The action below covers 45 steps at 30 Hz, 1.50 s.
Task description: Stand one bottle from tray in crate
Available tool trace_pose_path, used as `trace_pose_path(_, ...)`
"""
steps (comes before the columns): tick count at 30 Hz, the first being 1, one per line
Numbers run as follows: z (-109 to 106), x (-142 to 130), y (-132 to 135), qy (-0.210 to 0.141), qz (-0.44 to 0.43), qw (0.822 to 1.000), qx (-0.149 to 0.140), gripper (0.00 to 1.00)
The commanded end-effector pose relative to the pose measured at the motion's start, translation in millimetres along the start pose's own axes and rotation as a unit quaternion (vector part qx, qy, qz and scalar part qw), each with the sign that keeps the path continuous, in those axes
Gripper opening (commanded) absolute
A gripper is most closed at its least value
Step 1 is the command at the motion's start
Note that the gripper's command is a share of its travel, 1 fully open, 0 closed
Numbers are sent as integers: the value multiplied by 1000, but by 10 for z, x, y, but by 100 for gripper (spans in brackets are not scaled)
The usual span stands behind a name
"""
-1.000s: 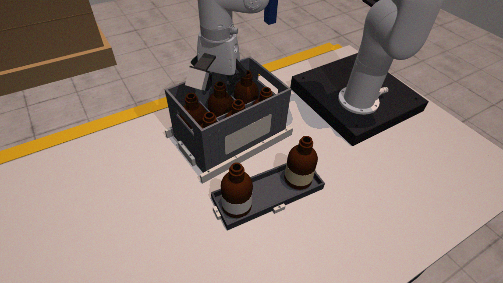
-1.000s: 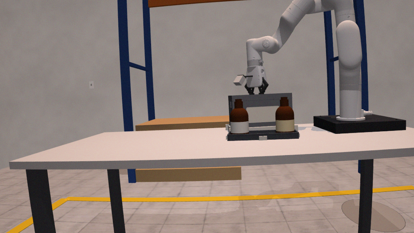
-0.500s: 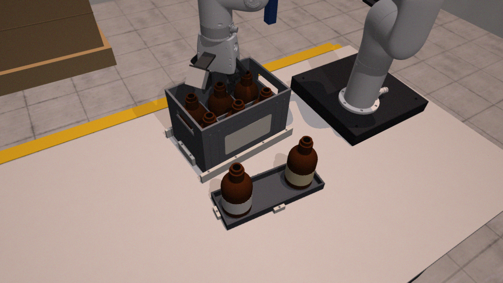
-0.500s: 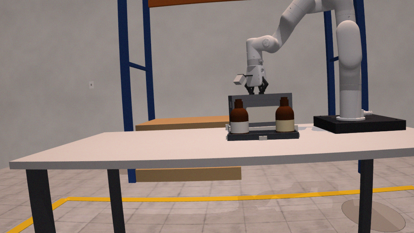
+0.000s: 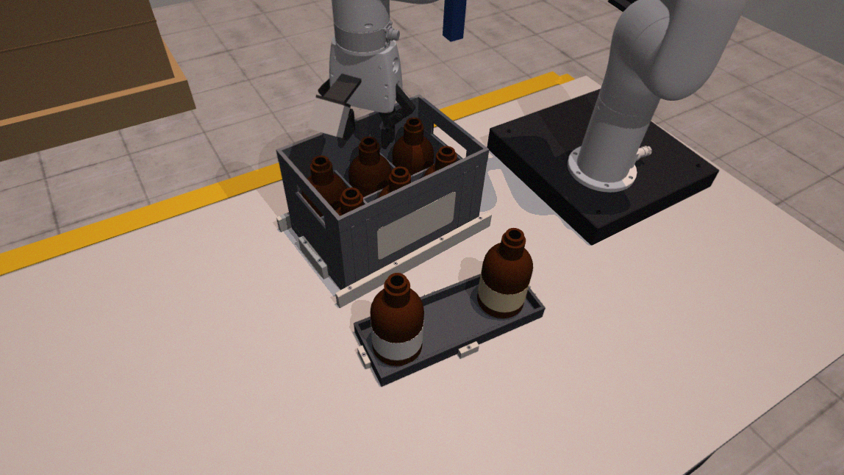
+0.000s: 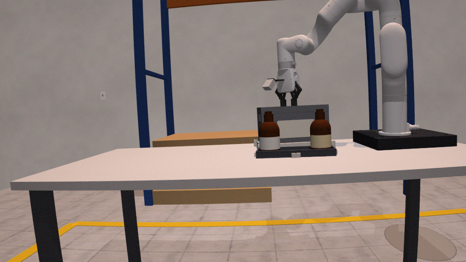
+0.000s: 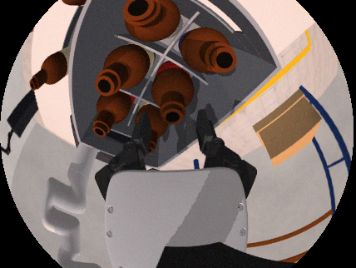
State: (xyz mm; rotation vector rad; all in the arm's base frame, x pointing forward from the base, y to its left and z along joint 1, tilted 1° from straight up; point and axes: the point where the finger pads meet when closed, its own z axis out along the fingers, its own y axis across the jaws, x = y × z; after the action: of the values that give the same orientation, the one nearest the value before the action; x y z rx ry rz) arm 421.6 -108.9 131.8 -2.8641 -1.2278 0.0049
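A: How many bottles do you count?

B: Eight in all. Six stand in the dark crate (image 5: 406,227) at the centre of the top view, one per cell, in two rows of three. Two more stand upright on the flat tray (image 5: 457,321) just below and right of the crate: the bottle with the white label (image 5: 396,321) at the tray's left end, the bottle with the cream label (image 5: 505,275) at its right end.

A: And the tool?

B: One tool (image 6: 288,101), its fingers parted and nothing between them. In the exterior view it hangs just above the crate's top edge, clear of the bottles. In the top view it sits over the far side of the crate, above the back row, near the tallest-looking bottle (image 5: 412,146).

A: What does the wrist view add?

B: It looks straight down the fingers into the crate, so all six bottle mouths and the thin cell dividers show. One of the tray bottles shows at the left edge of that frame.

A: What does the exterior view give that the others lack?

B: The side profile: the tray and crate sit flat on the tabletop (image 6: 195,162), and the tray bottles stand straight. It hides the crate's contents, though; only the two tray bottles are in front of it. It also shows the arm's black base plate (image 6: 439,138) at the right, plus the blue rack posts (image 6: 140,81) behind.

A: One crate, one tray?

B: Yes, one of each, close together but apart.
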Motion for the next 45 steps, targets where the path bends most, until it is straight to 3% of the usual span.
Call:
trace_pose_path(1, -110, 6, 11, 1, 0, 1000, -2, 65)
trace_pose_path(17, -467, 5, 10, 1, 0, 1000, -2, 65)
trace_pose_path(39, -603, 5, 9, 1, 0, 1000, -2, 65)
trace_pose_path(40, -603, 5, 9, 1, 0, 1000, -2, 0)
trace_pose_path(45, -603, 5, 9, 1, 0, 1000, -2, 0)
